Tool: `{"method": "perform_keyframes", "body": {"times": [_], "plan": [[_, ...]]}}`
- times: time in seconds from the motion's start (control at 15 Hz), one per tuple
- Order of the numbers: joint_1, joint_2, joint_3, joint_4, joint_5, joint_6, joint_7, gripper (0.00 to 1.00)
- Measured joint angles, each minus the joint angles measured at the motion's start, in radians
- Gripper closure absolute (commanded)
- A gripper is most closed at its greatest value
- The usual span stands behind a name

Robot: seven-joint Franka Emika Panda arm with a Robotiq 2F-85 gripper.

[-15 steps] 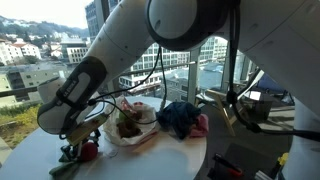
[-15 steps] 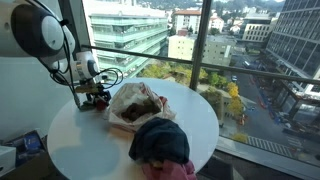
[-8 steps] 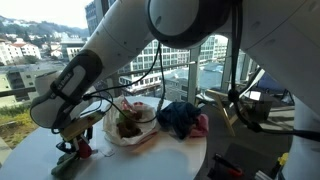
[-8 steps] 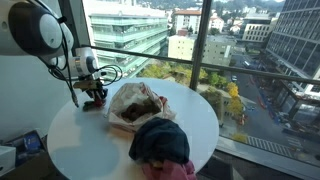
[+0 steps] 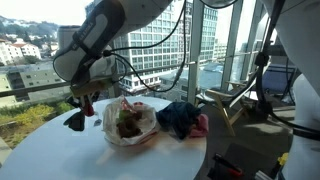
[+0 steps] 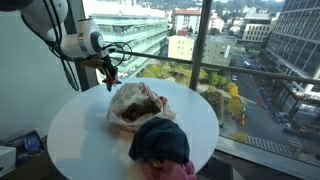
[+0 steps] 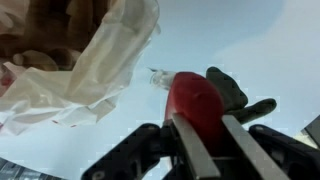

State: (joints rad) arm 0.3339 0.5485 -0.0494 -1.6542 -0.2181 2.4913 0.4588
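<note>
One held item: red rounded object with dark leafy top, clamped between the fingers of the Robotiq gripper.
Exterior view, gripper: the gripper (image 5: 82, 108) hangs over the far rim of the round white table (image 5: 60, 155).
Exterior view, held item: the red rounded object with dark leafy top (image 5: 86, 107) is clear of the table top, near the crinkled translucent plastic bag (image 5: 130, 122).
Exterior view, surroundings: a crumpled dark blue cloth (image 5: 178, 117) lies beside the bag and touches a pink cloth (image 5: 202, 125).
Exterior view, opposite side: the gripper (image 6: 110, 78) is raised above the table (image 6: 80, 135), near the bag (image 6: 135, 103); the red object is visible at the fingertips.
Exterior view, cloths: the dark blue cloth (image 6: 160, 142) lies over the pink cloth (image 6: 170, 170) at the near rim.
Wrist view, grip: the gripper (image 7: 205, 125) has both fingers (image 7: 185, 150) pressed against the red object (image 7: 195, 98), one on each flank.
Wrist view, position: the object is just beside the bag (image 7: 100, 60), above the table (image 7: 260, 40).
</note>
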Motion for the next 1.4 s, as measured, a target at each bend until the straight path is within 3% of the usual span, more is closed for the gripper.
{"method": "perform_keyframes", "body": {"times": [0.4,0.6,0.8,1.07,1.4], "plan": [[-0.001,-0.302,-0.113,-0.283,-0.143,0.011,0.319,0.87],[-0.050,-0.438,-0.113,-0.412,-0.198,-0.041,0.432,0.87],[-0.133,-0.516,-0.087,-0.498,-0.189,-0.076,0.450,0.87],[-0.231,-0.498,-0.060,-0.538,-0.143,-0.089,0.425,0.86],[-0.268,-0.309,-0.057,-0.448,-0.178,-0.056,0.425,0.86]]}}
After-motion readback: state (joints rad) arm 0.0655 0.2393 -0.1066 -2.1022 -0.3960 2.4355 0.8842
